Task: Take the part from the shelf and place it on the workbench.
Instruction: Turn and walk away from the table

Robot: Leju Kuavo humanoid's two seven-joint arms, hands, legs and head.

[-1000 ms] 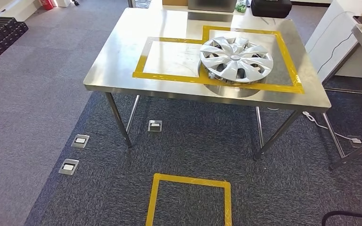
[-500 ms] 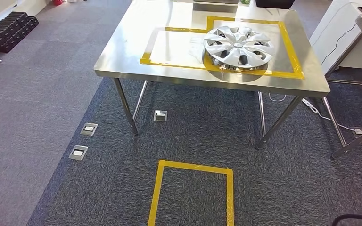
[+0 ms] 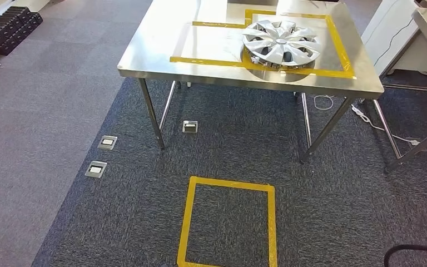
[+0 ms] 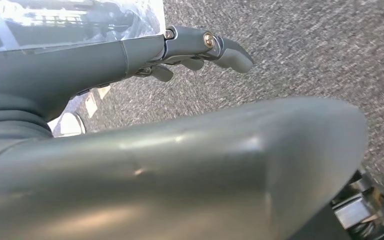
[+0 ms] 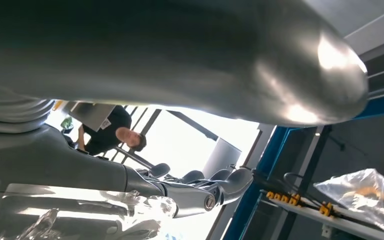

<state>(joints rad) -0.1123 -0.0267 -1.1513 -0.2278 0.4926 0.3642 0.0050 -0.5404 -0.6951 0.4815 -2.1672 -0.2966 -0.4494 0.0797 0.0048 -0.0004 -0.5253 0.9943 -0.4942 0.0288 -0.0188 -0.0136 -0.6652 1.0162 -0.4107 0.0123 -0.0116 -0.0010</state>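
— What are the hands doing?

— The left hand (image 4: 145, 50) hangs over the carpet, fingers stretched away from the thumb and nothing between them. The right hand (image 5: 180, 192) is likewise spread and empty.

— And that yellow floor square (image 3: 231, 183)?

— Probably a standing mark, set squarely before the workbench (image 3: 155, 50).

— Where is the part?

— The wheel cover (image 3: 281, 44) lies flat on the bench, inside the taped outline (image 3: 211, 60), which looks like its drop zone. I'd judge the placing done.

— Do the wrist cameras add anything?

— The right one looks up past the hand to a blue-framed shelf (image 5: 330, 212) holding a plastic-wrapped bundle (image 5: 365, 190), and to a person (image 5: 107, 131) farther off.
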